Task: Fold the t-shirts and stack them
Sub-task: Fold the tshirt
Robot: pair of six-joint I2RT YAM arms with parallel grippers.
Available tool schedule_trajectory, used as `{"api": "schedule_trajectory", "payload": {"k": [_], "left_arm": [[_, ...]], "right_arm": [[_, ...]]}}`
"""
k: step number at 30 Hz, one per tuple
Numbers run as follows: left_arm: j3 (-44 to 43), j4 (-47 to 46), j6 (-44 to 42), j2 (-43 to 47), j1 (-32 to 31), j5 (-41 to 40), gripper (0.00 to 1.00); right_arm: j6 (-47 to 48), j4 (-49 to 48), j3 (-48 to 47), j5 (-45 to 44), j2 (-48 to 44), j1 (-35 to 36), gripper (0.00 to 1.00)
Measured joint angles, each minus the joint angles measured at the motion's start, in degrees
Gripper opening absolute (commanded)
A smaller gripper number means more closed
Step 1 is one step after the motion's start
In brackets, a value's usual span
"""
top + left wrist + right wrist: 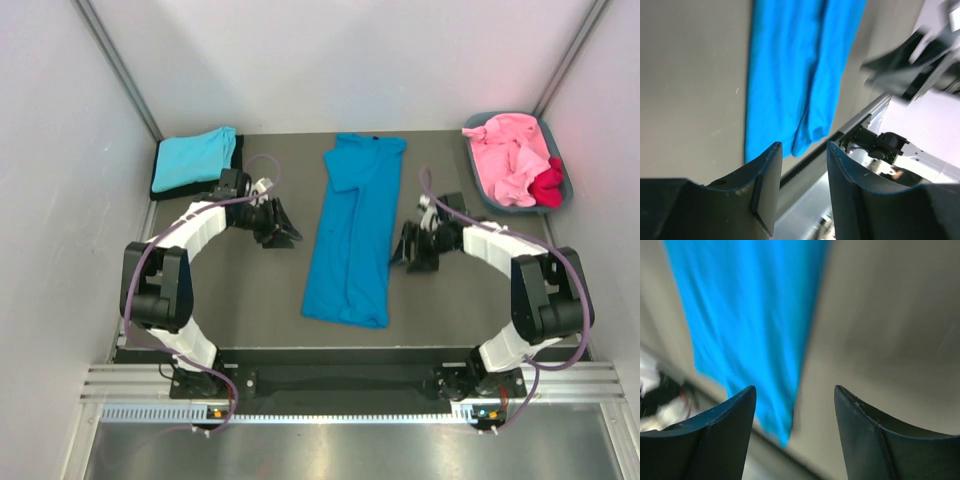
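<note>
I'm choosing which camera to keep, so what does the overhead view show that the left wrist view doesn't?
Only overhead: the folded turquoise cloth t-shirt at far left, and the grey-blue oval tub holding pink shirts and a crimson shirt. Only the left wrist: the left gripper close up, its dark jaws apart, nothing between them. Both: the long bright blue cloth t-shirt lying on the table.

Free table [240, 290] both sides of blue shirt [352, 235]; tub [483, 193] far-R, turquoise shirt [195, 157] far-L.
</note>
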State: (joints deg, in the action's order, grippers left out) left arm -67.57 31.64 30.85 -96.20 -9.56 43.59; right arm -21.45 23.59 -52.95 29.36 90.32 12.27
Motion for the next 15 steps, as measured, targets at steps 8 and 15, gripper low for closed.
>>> {"api": "schedule_trajectory", "payload": {"k": [8,15], "left_arm": [[9.99,-0.48,4.07,0.17,-0.20,0.07,0.45],[16.52,-0.87,5.51,0.02,-3.91,-0.13,0.44]], "right_arm": [[-1.79,8.63,12.07,10.29,-6.58,0.68,0.61],[-5.55,5.64,20.39,13.46,-6.60,4.76,0.56]]}}
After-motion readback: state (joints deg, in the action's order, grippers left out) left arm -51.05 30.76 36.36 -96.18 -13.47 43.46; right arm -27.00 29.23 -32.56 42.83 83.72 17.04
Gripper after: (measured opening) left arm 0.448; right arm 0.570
